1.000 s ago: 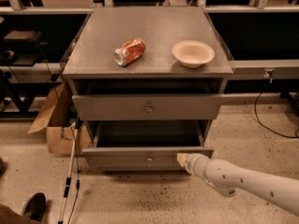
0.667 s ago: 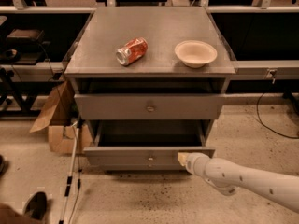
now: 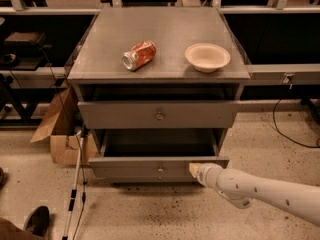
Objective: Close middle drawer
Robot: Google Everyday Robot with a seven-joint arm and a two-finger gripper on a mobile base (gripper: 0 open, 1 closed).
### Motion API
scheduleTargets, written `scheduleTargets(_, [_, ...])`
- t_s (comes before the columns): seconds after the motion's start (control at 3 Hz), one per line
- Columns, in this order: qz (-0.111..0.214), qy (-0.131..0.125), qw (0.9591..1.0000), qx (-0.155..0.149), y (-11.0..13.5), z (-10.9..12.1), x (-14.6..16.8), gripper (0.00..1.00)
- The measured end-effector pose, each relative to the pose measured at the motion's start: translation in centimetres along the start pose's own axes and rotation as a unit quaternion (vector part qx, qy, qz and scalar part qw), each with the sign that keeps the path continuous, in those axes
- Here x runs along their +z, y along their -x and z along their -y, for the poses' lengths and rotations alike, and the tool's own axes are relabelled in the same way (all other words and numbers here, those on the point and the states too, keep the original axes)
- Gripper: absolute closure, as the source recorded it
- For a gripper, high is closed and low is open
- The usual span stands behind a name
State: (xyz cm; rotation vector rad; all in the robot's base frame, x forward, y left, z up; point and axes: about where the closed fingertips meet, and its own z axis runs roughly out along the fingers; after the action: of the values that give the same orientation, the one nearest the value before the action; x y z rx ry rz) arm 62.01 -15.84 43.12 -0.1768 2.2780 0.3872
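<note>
Gripper (image 3: 194, 170) sits low at the right, its tan tip touching the front of the middle drawer (image 3: 135, 168), which stands pulled out with its dark tray showing (whether the tip is spread or closed, I cannot tell). On the cabinet top (image 3: 165, 31), a crushed soda can (image 3: 139, 55) and a pale bowl (image 3: 207, 57) lie apart.

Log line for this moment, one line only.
middle drawer: open, tray exposed | gripper: at its front, right of knob | cabinet top: crushed soda can, beige bowl | task: not done
</note>
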Motion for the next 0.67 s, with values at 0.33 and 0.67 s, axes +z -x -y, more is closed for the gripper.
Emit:
scheduleTargets(0.33, [-0.002,-0.006,1.0000,-0.006,0.11,0.02,0.12,1.00])
scheduleTargets(0.67, [-0.005,-0.013,0.9998,-0.013,0.37,0.07,0.44,1.00])
